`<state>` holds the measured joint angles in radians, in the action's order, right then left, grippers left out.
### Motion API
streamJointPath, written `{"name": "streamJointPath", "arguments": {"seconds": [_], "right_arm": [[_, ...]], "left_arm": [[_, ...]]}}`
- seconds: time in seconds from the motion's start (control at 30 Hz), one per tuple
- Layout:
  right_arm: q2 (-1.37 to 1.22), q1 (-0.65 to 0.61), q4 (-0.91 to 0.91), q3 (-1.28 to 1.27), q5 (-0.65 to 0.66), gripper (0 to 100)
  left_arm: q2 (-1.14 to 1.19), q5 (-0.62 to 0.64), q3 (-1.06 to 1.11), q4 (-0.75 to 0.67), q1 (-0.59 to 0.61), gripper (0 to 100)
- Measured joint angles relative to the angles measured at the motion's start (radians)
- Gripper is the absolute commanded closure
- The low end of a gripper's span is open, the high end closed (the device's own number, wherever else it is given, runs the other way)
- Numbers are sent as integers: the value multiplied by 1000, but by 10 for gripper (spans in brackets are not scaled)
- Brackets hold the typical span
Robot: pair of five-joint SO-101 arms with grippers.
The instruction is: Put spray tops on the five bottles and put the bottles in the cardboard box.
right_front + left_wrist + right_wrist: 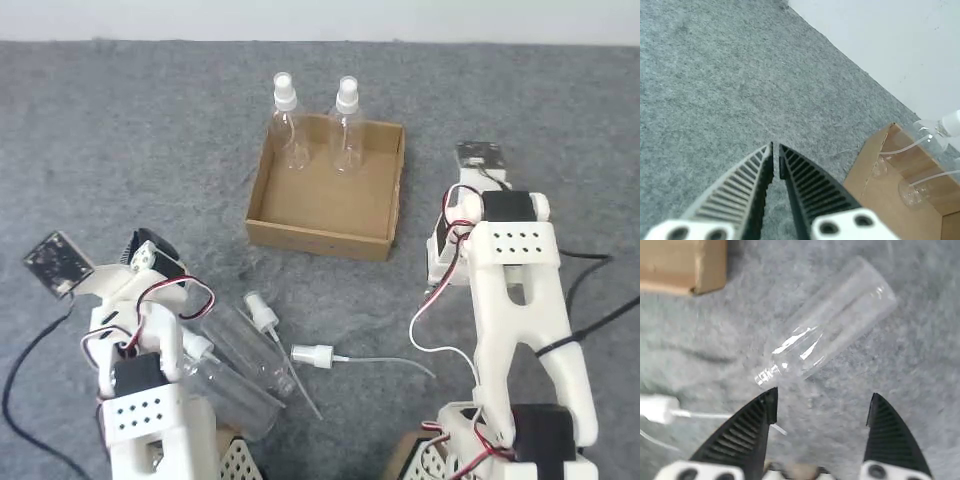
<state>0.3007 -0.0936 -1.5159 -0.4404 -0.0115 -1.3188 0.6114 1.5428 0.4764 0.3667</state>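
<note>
Two clear bottles (292, 130) (346, 128) with white spray tops stand at the far side of the cardboard box (325, 238). Two more bottles (240, 365) lie beside the left arm, with two spray tops (262, 312) against them. A loose spray top (314, 354) with its long tube lies on the carpet. My right gripper (823, 393) is open just over an uncapped bottle (827, 337) lying on the carpet near the box corner (685, 265). My left gripper (776, 148) is shut on nothing, over bare carpet left of the box (875, 170).
Grey carpet covers the whole table. The right arm (510, 260) stands right of the box and covers the bottle under it in the high view. Cables (590, 300) trail off both arms. A white wall (900, 40) borders the far edge.
</note>
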Motion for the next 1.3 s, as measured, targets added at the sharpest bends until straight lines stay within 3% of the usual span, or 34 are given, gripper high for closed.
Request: {"name": "streamJointPath", "arguments": {"seconds": [0.63,1.1,1.3], "right_arm": [[0,-2,-3,0,865,763],[0,-2,-3,-51,1300,763],[0,-2,86,-146,1402,763]], "left_arm": [[0,0,0,0,0,989],[0,0,0,0,0,988],[0,0,0,0,0,988]]}}
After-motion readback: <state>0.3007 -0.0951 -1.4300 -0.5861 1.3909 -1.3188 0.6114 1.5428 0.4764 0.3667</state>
